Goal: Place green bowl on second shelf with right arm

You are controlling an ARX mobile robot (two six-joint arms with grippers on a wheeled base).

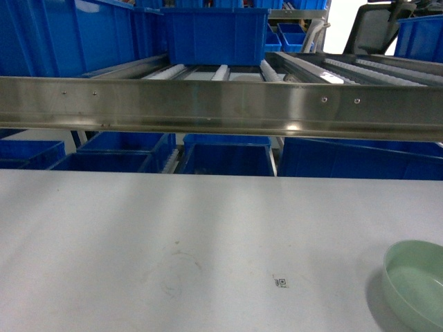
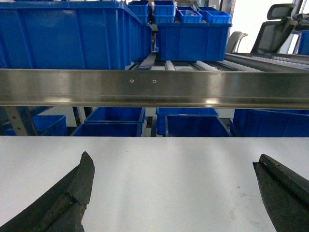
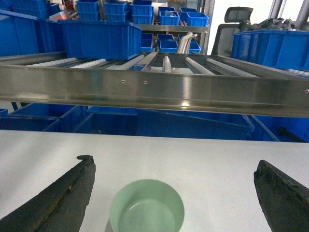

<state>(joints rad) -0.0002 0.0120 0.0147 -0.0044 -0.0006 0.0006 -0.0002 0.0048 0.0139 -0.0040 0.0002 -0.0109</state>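
- Shelving: the steel rail [image 3: 154,89] crosses ahead of and above the right gripper [image 3: 174,193]; roller lanes [image 3: 166,63] run back behind it, a blue crate [image 3: 99,41] standing up-left.
- Table [image 3: 217,154]: white, bare ahead of the jaws.
- Green bowl [image 3: 147,208]: upright, below and between the spread, empty fingers, nearer the left one; judged ungrasped.
- Advice: descend, centre on one rim wall, pinch firmly, lift clear over the rail.
- Left gripper [image 2: 174,193]: spread, empty.

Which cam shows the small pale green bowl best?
Right wrist view: the small glossy pale green bowl sits nearly whole on the white table, between the open right hand's fingers. Head view clips it at the bottom-right corner. Left wrist view misses it.
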